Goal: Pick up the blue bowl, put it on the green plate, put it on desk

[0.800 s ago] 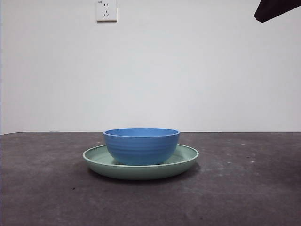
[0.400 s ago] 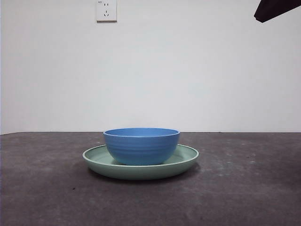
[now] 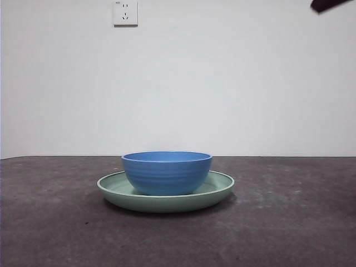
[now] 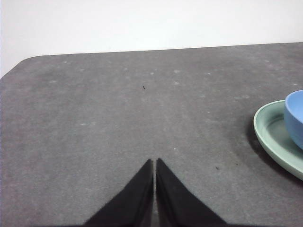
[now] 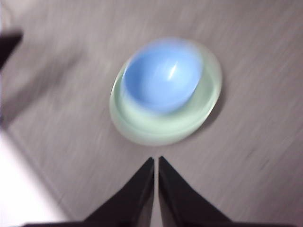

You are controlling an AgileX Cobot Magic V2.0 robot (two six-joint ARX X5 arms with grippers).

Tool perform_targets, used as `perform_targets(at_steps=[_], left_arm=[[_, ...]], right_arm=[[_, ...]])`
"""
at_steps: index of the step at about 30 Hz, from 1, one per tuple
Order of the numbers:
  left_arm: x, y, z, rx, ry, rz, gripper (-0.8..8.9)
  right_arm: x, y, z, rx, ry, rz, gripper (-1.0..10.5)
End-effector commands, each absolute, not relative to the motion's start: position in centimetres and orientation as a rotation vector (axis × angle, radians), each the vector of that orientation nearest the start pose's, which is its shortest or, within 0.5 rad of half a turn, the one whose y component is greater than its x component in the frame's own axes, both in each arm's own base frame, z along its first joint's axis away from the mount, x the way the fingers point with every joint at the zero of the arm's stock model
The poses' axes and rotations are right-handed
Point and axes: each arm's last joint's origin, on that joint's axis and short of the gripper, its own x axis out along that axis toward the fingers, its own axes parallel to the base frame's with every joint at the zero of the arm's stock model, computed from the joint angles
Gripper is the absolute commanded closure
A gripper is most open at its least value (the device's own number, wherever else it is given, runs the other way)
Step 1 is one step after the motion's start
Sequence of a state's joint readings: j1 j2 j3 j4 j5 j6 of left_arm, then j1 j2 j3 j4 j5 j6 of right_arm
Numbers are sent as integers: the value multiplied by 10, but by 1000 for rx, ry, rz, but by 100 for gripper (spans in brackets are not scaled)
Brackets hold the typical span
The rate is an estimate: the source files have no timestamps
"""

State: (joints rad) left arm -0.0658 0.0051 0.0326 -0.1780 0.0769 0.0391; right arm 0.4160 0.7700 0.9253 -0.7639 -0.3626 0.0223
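Note:
The blue bowl (image 3: pixel 167 172) stands upright inside the green plate (image 3: pixel 114 186), which lies on the desk (image 3: pixel 289 222) at the middle. The right wrist view shows both from above, blurred: the bowl (image 5: pixel 163 75) sits in the plate (image 5: pixel 142 127). My right gripper (image 5: pixel 156 161) is shut and empty, high above the desk; in the front view only a black tip (image 3: pixel 328 4) shows at the top right corner. My left gripper (image 4: pixel 155 161) is shut and empty over bare desk, with the plate's rim (image 4: pixel 265 137) and bowl (image 4: pixel 296 116) off to one side.
A white wall socket (image 3: pixel 125 12) is on the white wall behind. The desk's rounded far corner (image 4: pixel 21 64) shows in the left wrist view. A dark shape (image 5: pixel 8 42) sits at the edge of the right wrist view.
The black tip at the top right corner of the front view has drawn up and away, showing less. The bowl and plate have not moved.

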Motion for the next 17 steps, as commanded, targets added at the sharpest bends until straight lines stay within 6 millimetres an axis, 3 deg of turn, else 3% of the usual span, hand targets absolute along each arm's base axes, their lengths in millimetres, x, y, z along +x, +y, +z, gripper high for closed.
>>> perform_targets(at_steps=[1,7,17], left_arm=[[95,-8,150,36,174,-144,805],[95,-8,150,36,174,-144,805],[95,-8,150,36,174,-144,805]], right_arm=[[123,57,334,-4,485,707,939],[112,31,315,12,220,513,938],[97,11,251,0,-4,245,938]])
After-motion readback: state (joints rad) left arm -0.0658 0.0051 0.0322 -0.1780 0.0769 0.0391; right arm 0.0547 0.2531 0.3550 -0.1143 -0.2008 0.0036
